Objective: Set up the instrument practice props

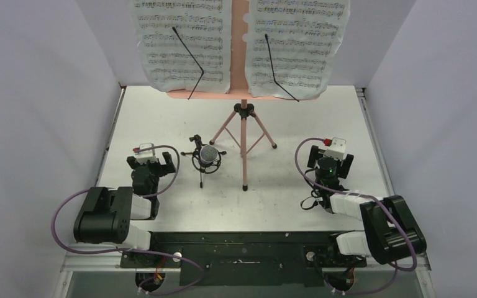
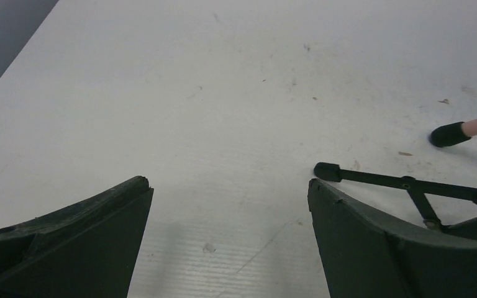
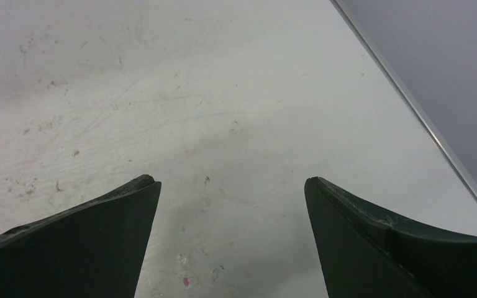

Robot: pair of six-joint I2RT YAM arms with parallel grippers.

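The pink music stand [image 1: 243,143] is up on its tripod at mid-table [image 1: 155,118]. The left sheet-music page [image 1: 183,43] and the right sheet-music page [image 1: 298,43] rest on its desk, each under a thin black wire arm. Just left of the stand's legs, the microphone [image 1: 208,155] sits in the small black mic holder [image 1: 200,177]. The left gripper [image 2: 230,185] hangs beside that holder, jaws spread wide, empty. The right gripper [image 3: 231,180] hovers over bare table on the stand's other side, jaws likewise spread.
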